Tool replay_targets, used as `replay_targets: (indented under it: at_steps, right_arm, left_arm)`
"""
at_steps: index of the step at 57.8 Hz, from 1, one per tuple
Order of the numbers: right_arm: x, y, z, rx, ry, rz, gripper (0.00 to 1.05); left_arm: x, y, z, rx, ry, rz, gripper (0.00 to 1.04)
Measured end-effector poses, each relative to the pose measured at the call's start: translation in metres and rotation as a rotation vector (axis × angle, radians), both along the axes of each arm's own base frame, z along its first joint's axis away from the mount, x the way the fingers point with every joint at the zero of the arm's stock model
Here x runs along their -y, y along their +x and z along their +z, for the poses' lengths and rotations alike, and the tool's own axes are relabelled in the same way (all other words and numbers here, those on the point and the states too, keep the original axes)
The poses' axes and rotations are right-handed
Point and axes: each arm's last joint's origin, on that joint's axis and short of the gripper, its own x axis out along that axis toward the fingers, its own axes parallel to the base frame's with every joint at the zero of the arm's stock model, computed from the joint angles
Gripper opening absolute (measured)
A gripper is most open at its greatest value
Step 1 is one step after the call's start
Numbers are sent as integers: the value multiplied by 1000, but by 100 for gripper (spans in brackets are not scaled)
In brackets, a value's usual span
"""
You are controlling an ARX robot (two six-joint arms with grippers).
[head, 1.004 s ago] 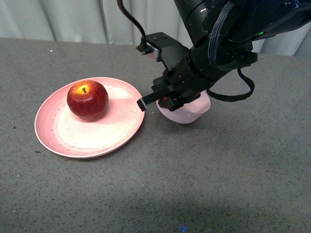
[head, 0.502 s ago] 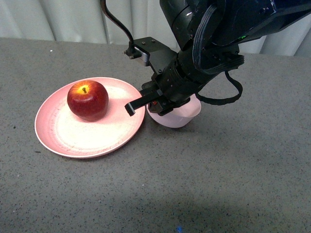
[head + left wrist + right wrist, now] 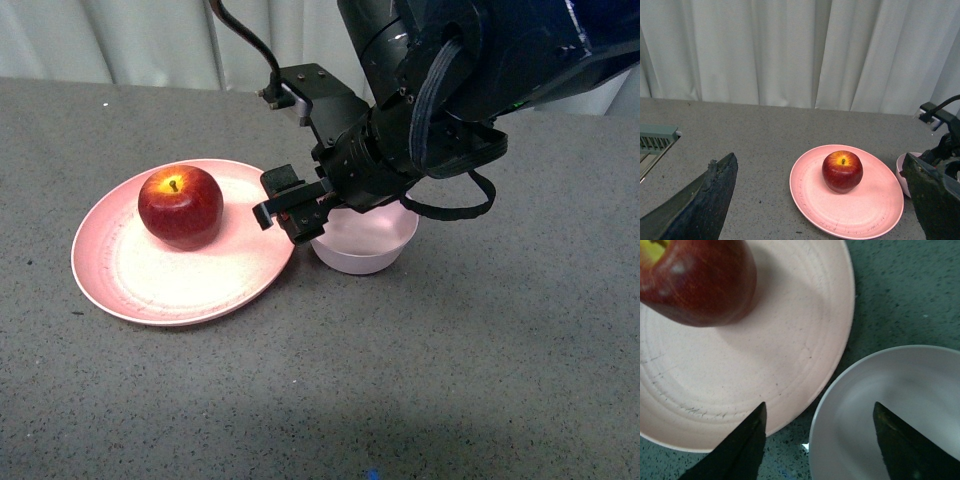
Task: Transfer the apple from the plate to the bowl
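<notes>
The dark red apple (image 3: 180, 205) sits on the back half of the salmon-pink plate (image 3: 120, 290). The pale pink bowl (image 3: 365, 245) stands empty just right of the plate. My right gripper (image 3: 290, 208) hangs open over the gap between the plate's right edge and the bowl's left rim, with nothing in it. In the right wrist view the gripper (image 3: 820, 407) spans the plate (image 3: 765, 355) and the bowl (image 3: 890, 405), with the apple (image 3: 700, 280) beyond. My left gripper (image 3: 819, 159) is open and well back from the apple (image 3: 842, 171) and plate (image 3: 860, 220).
The grey speckled table (image 3: 450, 380) runs to white curtains (image 3: 120, 40) at the back. The bulky right arm (image 3: 470, 70) hangs over the bowl's far side. A grey ribbed fixture (image 3: 655, 140) sits at the table's edge in the left wrist view.
My right gripper has moved left from over the bowl to the plate's right edge and its wrist has turned. More of the bowl now shows. The apple has not moved.
</notes>
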Motion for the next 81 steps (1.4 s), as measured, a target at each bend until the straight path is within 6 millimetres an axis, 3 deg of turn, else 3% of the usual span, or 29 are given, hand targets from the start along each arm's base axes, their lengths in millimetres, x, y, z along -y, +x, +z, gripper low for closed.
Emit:
replay_targets:
  at_steps: [10, 26, 32, 39, 46, 52, 62, 81]
  right_arm:
    - [19, 0, 22, 132, 29, -110, 97]
    - [64, -11, 46, 323, 44, -334, 95]
    - [72, -12, 50, 368, 42, -394, 94]
    - [91, -30, 44, 681, 77, -647, 76]
    - [121, -64, 51, 814, 161, -710, 56]
    - [144, -92, 66, 861, 195, -720, 37]
    - [171, -134, 68, 819, 166, -721, 3]
    - [198, -190, 73, 835, 175, -724, 1]
  left_arm:
    - [0, 0, 0, 0, 0, 0, 98]
    - [0, 0, 0, 0, 0, 0, 98]
    - [0, 0, 0, 0, 0, 0, 98]
    - [0, 0, 0, 0, 0, -2, 98]
    - [0, 0, 0, 0, 0, 0, 98]
    - [0, 0, 0, 0, 0, -1, 98]
    - [0, 0, 0, 0, 0, -2, 98]
    - [0, 0, 0, 0, 0, -1, 98]
